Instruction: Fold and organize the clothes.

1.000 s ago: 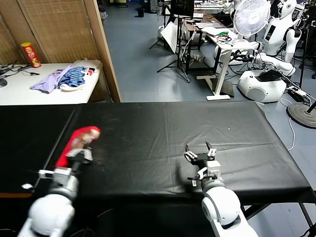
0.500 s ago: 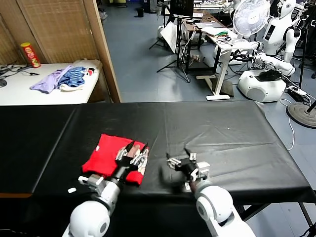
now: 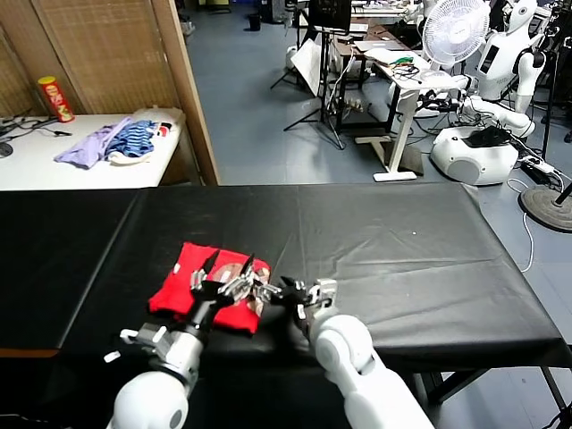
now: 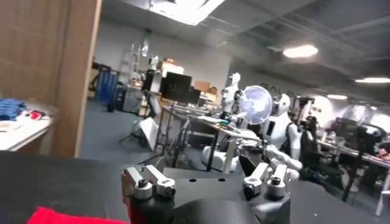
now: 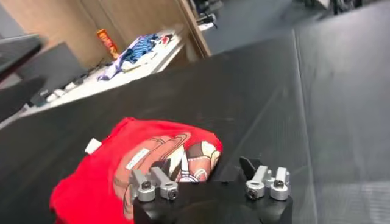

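Note:
The red T-shirt (image 3: 192, 288) lies folded into a small bundle on the black table (image 3: 402, 250), near the front left. Its brown cartoon print faces up in the right wrist view (image 5: 116, 167). My left gripper (image 3: 229, 275) is open and hovers over the shirt's right part; in the left wrist view (image 4: 205, 176) only a red corner (image 4: 58, 217) of the shirt shows. My right gripper (image 3: 291, 291) is open just off the shirt's right edge, low over the table, and in the right wrist view (image 5: 205, 168) one finger overlaps the print's edge.
A white side table (image 3: 54, 170) at the back left holds a pale purple garment (image 3: 85, 143), a blue striped garment (image 3: 134, 138) and a red can (image 3: 55, 98). A wooden screen (image 3: 116, 54) stands behind it. The table's front edge is close below both grippers.
My right gripper has moved left, up to the shirt's right edge. My left gripper has moved right over the shirt. The shirt stays folded in place.

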Controlling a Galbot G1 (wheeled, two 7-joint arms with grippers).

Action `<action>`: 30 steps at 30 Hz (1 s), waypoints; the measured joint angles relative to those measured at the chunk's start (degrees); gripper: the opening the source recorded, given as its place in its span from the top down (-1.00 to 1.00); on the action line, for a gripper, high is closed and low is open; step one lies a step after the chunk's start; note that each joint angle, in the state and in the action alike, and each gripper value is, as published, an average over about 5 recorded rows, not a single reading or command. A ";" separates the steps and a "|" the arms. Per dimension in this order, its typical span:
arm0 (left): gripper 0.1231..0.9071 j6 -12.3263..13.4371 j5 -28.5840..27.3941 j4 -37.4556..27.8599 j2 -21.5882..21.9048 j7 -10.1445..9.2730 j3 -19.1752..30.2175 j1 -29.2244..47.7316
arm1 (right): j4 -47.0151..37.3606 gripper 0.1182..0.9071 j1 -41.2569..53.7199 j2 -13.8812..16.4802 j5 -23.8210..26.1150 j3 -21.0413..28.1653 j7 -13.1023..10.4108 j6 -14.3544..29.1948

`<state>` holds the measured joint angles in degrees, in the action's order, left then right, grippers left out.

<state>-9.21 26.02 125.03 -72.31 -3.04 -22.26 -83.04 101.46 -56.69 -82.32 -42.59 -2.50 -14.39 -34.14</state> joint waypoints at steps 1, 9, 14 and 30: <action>-0.72 0.11 0.01 0.08 0.04 -0.07 -0.33 -0.30 | -0.84 -0.33 0.43 -0.39 -0.39 0.03 0.10 0.12; -0.72 1.60 0.06 0.29 0.16 -0.20 -3.28 -2.49 | -6.52 0.76 3.82 -0.70 3.68 0.65 4.90 2.91; -0.72 2.62 -0.39 -0.37 0.22 -0.05 -4.49 -3.13 | -9.57 0.99 6.37 1.22 17.35 1.54 12.53 9.63; -0.72 7.59 -5.27 -3.69 3.66 -1.48 -5.32 -5.84 | -0.76 -0.64 -4.43 14.80 51.87 -4.66 16.06 34.72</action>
<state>-1.62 20.74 121.34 -68.65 -4.52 -27.59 -88.87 100.70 -61.12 -67.52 9.28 -7.15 1.67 0.58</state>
